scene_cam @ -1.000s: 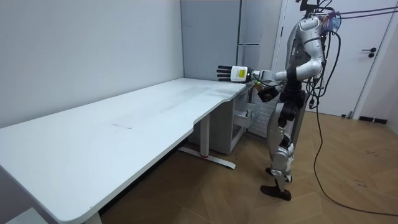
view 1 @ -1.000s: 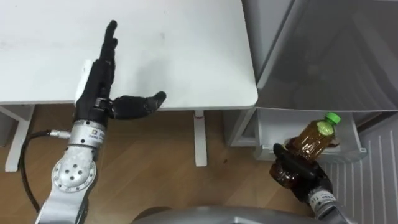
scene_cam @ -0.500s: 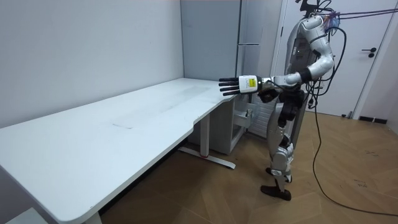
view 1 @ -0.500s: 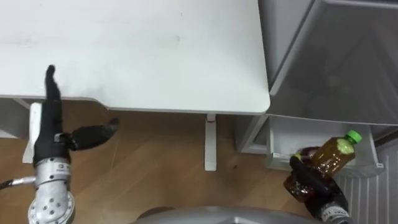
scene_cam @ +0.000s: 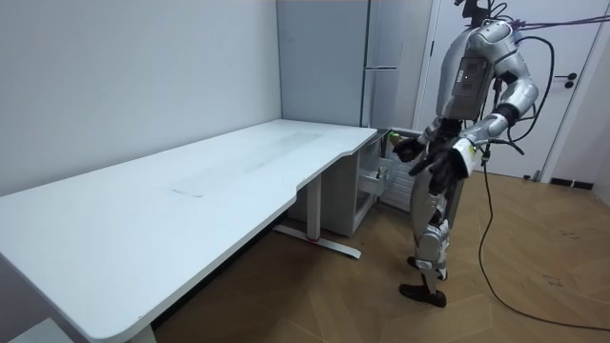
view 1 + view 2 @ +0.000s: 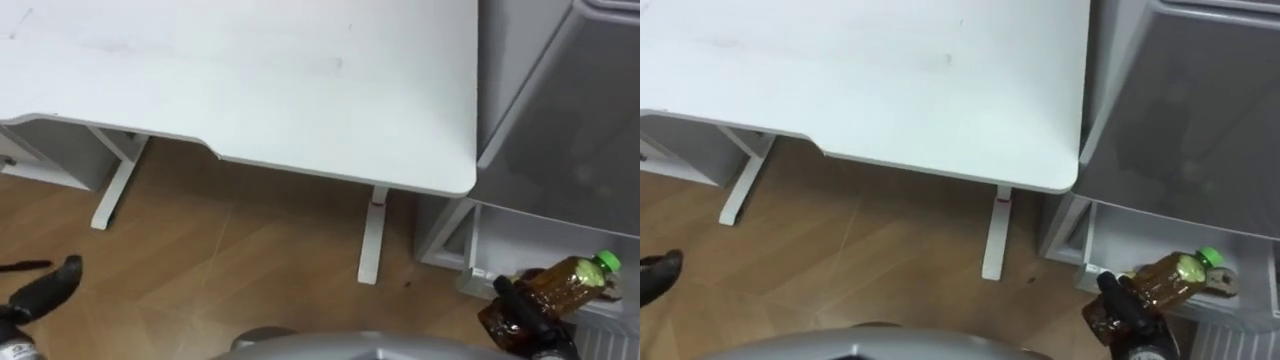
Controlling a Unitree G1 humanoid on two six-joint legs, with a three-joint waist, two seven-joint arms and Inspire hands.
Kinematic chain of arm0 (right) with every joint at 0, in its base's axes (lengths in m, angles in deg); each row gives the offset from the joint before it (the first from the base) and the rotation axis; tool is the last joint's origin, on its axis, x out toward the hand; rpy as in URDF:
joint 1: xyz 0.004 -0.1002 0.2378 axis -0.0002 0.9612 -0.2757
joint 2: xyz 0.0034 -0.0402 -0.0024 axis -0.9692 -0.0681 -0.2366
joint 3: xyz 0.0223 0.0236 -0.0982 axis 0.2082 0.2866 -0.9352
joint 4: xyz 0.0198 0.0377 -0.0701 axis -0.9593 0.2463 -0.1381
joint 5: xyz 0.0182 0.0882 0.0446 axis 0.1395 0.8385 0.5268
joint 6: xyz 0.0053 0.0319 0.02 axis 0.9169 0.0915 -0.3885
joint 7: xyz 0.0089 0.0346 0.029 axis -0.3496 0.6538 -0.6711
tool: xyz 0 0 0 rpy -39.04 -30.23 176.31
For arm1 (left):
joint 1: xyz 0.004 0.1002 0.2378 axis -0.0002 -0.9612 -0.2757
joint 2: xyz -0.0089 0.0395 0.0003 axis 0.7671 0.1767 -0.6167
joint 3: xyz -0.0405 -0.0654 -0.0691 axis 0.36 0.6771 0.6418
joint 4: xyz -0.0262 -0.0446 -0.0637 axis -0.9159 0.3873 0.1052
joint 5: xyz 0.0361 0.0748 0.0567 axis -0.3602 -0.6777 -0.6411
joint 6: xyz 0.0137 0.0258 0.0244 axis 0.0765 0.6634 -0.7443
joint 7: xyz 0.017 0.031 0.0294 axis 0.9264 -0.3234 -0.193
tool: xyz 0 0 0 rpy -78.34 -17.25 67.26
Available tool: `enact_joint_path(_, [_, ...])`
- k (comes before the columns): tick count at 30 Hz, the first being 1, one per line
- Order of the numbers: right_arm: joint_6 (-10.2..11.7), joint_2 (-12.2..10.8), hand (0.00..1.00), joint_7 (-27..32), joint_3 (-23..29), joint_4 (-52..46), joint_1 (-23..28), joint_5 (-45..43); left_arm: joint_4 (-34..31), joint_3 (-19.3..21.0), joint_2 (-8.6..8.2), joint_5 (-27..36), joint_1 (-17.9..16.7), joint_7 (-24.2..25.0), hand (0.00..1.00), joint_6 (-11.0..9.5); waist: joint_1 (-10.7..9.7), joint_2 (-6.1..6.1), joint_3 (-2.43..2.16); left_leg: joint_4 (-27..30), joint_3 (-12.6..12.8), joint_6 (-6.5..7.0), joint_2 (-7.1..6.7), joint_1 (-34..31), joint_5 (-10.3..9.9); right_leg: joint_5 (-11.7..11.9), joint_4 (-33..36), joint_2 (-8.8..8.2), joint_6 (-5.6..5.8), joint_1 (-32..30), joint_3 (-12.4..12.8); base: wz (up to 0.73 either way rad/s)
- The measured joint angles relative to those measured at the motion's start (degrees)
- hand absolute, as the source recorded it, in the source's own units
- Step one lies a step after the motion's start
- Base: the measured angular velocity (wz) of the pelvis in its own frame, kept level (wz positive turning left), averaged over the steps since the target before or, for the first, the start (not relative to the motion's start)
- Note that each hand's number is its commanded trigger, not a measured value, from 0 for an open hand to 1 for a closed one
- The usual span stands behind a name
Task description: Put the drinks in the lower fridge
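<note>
White worktop (image 6: pixel 300 90) across the top. Brown wood-grain plank floor (image 6: pixel 250 260) below. Grey fridge (image 6: pixel 570 130) at right. Amber bottle (image 6: pixel 560 290) with green cap (image 6: pixel 604 263) and black right hand (image 6: pixel 520 318), lower right.

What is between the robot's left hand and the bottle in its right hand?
In the left eye view, wooden floor and one white table leg lie between the left hand and the bottle.

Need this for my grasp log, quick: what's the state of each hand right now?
Left hand: open, holding nothing.
Right hand: closed around the brown bottle.
</note>
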Motion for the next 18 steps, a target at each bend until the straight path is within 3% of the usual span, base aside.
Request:
enact_joint_path(5, [-1.4, 0.0, 1.00, 0.6, 1.4, 1.2, -0.5, 1.6, 11.0, -0.1, -1.23, 8.8, 0.7, 0.8, 0.00, 0.7, -0.4, 0.19, -0.09, -0.5, -0.3, -0.07, -0.09, 0.3, 0.1, -0.2, -0.3, -0.14, 0.02, 0.7, -1.2, 0.03])
enact_joint_path(7, [-2.2, 0.0, 1.00, 1.0, 1.5, 1.2, -0.3, 1.8, 16.1, -0.4, -1.40, 13.3, 1.0, 2.5, 0.00, 2.2, -0.5, 0.24, -0.06, -0.7, -0.2, -0.08, -0.11, 0.7, 0.1, -0.5, -0.2, -0.22, 0.06, 0.8, -1.2, 0.00])
enact_joint_path(10, [-4.9, 0.2, 1.00, 1.2, 1.7, 1.2, -0.8, 1.8, 24.0, -1.9, -1.58, 18.9, 1.2, 6.9, 0.00, 6.6, -1.3, 0.05, -0.07, -1.0, -0.2, -0.06, -0.26, 0.9, 0.0, -0.9, 0.0, -0.39, 0.29, 0.9, -0.9, 0.05])
enact_joint_path(12, [-6.1, 0.2, 1.00, 1.3, 2.5, 1.6, -2.3, 1.8, 28.5, -2.7, -1.87, 19.1, 2.2, 10.2, 0.00, 8.3, -1.6, 0.17, 0.03, -1.0, -0.2, -0.06, -0.27, 0.9, 0.0, -1.0, 0.1, -0.37, 0.33, 0.8, -0.7, 0.00])
enact_joint_path(16, [-7.0, 0.2, 1.00, 1.0, 2.8, 4.5, -6.9, 3.9, 37.0, -4.8, -2.34, 19.9, 4.6, 18.2, 0.00, 12.7, -3.5, 0.16, 0.11, -1.0, -0.1, -0.05, -0.27, 0.7, 0.0, -1.0, 0.1, -0.35, 0.33, 0.8, -0.4, 0.01])
enact_joint_path(18, [-7.2, 0.2, 1.00, 1.1, 2.8, 5.4, -8.2, 6.0, 37.3, -5.1, -2.95, 20.1, 5.5, 20.3, 0.00, 14.3, -3.7, -0.01, 0.09, -0.7, 0.0, 0.00, -0.31, -0.3, 0.0, -1.2, 0.9, -0.52, 0.27, 0.1, -0.4, 0.00])
